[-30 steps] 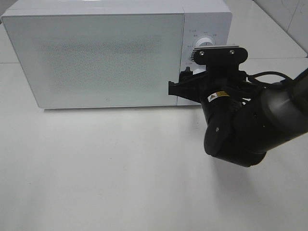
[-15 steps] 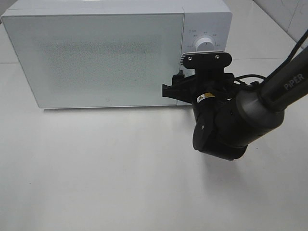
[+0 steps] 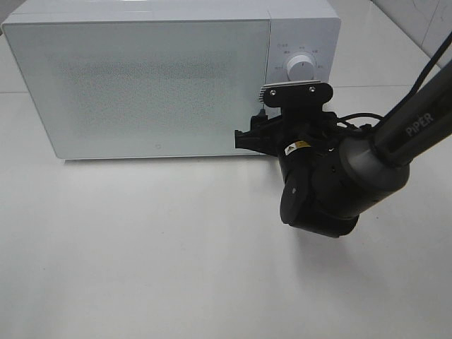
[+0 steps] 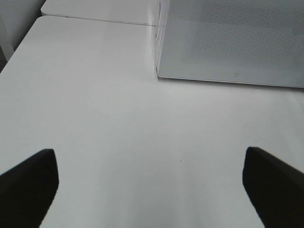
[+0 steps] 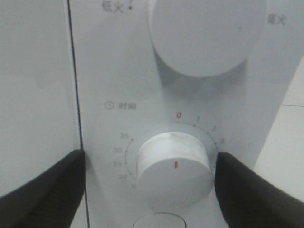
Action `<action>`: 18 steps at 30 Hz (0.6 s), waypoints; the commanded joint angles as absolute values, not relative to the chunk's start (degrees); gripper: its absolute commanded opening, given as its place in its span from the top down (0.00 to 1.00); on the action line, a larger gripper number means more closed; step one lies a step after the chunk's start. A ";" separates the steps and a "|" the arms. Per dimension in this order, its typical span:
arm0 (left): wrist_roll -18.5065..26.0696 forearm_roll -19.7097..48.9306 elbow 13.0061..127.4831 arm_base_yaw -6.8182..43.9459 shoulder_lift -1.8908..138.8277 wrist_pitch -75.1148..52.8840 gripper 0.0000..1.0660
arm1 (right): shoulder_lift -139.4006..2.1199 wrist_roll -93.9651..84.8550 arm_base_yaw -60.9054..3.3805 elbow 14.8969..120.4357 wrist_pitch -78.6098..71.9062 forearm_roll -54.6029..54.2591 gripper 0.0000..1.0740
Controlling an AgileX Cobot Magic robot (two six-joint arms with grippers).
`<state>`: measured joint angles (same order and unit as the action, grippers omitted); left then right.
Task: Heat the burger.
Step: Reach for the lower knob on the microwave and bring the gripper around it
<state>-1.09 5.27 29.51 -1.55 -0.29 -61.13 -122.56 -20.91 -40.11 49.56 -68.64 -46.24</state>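
The burger is out of view. The white microwave [image 3: 141, 78] stands with its door shut. My right gripper [image 3: 272, 131] is up against its control panel. In the right wrist view the right gripper [image 5: 149, 161] stands open with the lower timer knob [image 5: 173, 164] between its fingers [image 5: 42, 190]. One finger is well clear of the knob and the other is close beside it. The knob's red mark points up. My left gripper [image 4: 149, 180] is open over bare table, with nothing between its fingers.
The upper power knob [image 3: 301, 68] shows above the right arm's camera bracket, and the same upper knob [image 5: 206, 33] appears in the right wrist view. The microwave's front corner [image 4: 159, 71] lies ahead of the left gripper. The white table [image 3: 141, 247] spreads in front.
My right arm has shifted left and closer to the panel, uncovering the upper knob. The left gripper has not moved.
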 commanded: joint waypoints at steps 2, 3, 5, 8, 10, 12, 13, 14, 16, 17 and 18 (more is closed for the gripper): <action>-0.92 5.56 29.51 -1.66 -1.20 -61.08 0.08 | -121.35 -21.43 -39.76 50.59 -76.32 -45.15 0.32; -0.92 5.56 29.51 -1.66 -1.20 -61.08 0.08 | -121.35 -21.43 -39.76 50.59 -76.32 -45.15 0.32; -0.92 5.56 29.51 -1.66 -1.20 -61.08 0.08 | -121.35 -21.66 -39.76 50.59 -76.15 -45.15 0.34; -0.92 5.56 29.51 -1.66 -1.20 -61.08 0.08 | -121.35 -21.83 -39.76 50.59 -76.26 -45.15 0.35; -0.92 5.56 29.51 -1.66 -1.20 -61.08 0.08 | -121.35 -21.83 -39.76 50.59 -76.26 -45.15 0.43; -0.92 5.56 29.51 -1.66 -1.20 -61.08 0.08 | -121.35 -21.83 -39.76 50.59 -76.26 -45.15 0.47; -0.92 5.56 29.51 -1.66 -1.20 -61.08 0.08 | -121.35 -21.83 -39.76 50.59 -76.26 -45.15 0.55; -0.92 5.56 29.51 -1.66 -1.20 -61.08 0.08 | -121.35 -21.83 -39.76 50.59 -76.26 -45.15 0.55; -0.92 5.56 29.51 -1.66 -1.20 -61.08 0.08 | -121.35 -21.83 -39.76 50.59 -76.26 -45.15 0.74; -0.92 5.56 29.51 -1.66 -1.20 -61.08 0.08 | -121.35 -21.83 -39.76 50.59 -76.26 -45.15 0.74; -0.92 5.56 29.51 -1.66 -1.20 -61.08 0.08 | -121.35 -21.83 -39.76 50.59 -76.26 -45.15 0.85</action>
